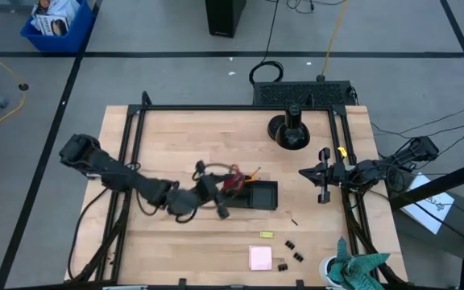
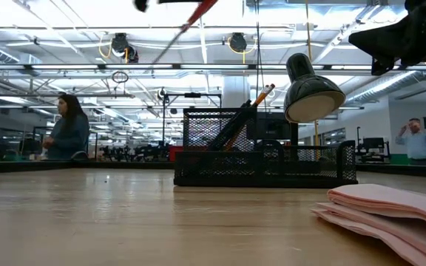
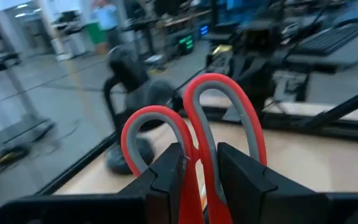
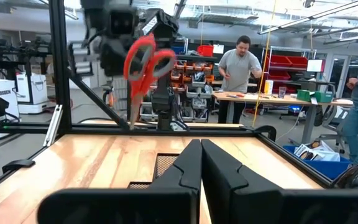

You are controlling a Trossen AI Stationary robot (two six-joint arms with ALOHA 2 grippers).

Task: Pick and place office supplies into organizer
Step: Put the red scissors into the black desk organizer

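Observation:
My left gripper [image 1: 216,193] [image 3: 199,158] is shut on the red-handled scissors [image 1: 232,183] [image 4: 145,62], high above the table beside the black mesh organizer [image 1: 260,194] [image 2: 265,164]. An orange pencil [image 2: 261,96] stands slanted in the organizer. My right gripper [image 1: 311,171] [image 4: 201,168] is shut and empty, to the organizer's right. The pink sticky pad [image 1: 260,258], the yellow-green eraser [image 1: 266,234], black binder clips [image 1: 290,243] and a dark pen [image 1: 295,221] lie flat on the table near its near edge. My left gripper pinches the scissors between its two fingers [image 3: 166,177], just below the two handle loops [image 3: 207,143]. The loops stick out past the fingertips. The scissors are lifted clear of the table, with the blades [image 4: 132,115] hanging down.
A black desk lamp sits at the far side of the table. A teal-green cloth [image 1: 357,270] lies at the near right corner. A black frame rail [image 1: 341,185] runs along the right side. People stand in the room beyond the table.

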